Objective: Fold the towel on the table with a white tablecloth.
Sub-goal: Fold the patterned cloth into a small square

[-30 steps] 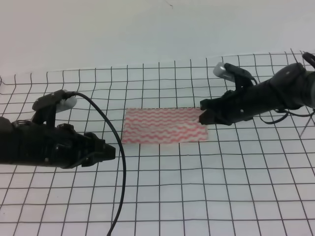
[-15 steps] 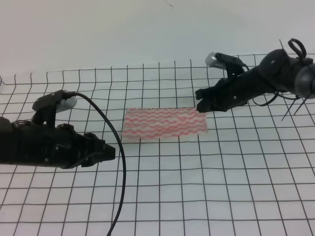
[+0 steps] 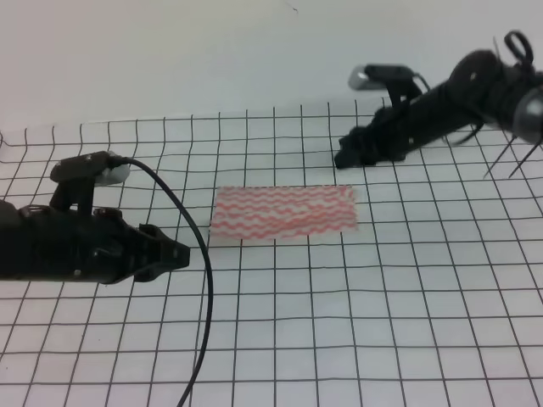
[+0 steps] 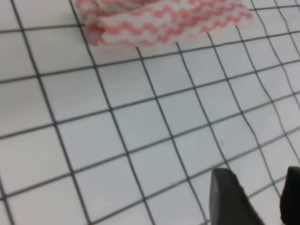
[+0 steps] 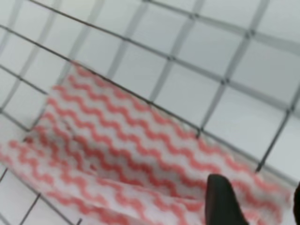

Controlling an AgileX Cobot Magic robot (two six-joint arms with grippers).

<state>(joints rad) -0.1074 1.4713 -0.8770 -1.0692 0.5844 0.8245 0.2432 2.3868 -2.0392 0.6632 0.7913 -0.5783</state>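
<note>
My right gripper (image 3: pixel 342 158) has lifted back off the towel (image 3: pixel 284 212), which lies folded on the white tablecloth (image 3: pixel 356 322). Left gripper (image 3: pixel 180 254) hovers beside it, cable (image 3: pixel 206 280) trailing; both appear empty, jaw gaps unclear.

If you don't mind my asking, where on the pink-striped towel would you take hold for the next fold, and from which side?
I would probably pinch the short right-hand edge of the thin pink wavy-striped towel, coming down from above with the right claw. The towel lies flat on the white grid-printed tablecloth, so only a layered edge or corner gives something to lift. The right claw hangs just beyond that end.
</note>
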